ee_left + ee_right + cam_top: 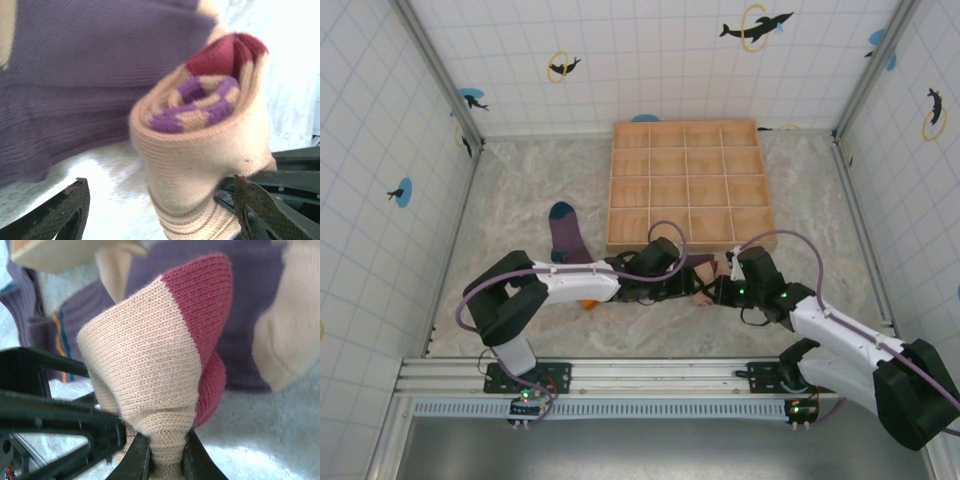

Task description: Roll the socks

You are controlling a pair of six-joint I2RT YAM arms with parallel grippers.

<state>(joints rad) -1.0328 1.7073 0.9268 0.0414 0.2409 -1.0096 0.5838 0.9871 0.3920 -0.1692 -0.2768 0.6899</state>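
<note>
Purple sock flat on the table, left of centre; left gripper, jaws wide apart and empty, either side of the rolled tan sock; right gripper clamped on that roll, before the wooden tray.

No readable lettering, label, brand, number or sign on anything in any view.
</note>
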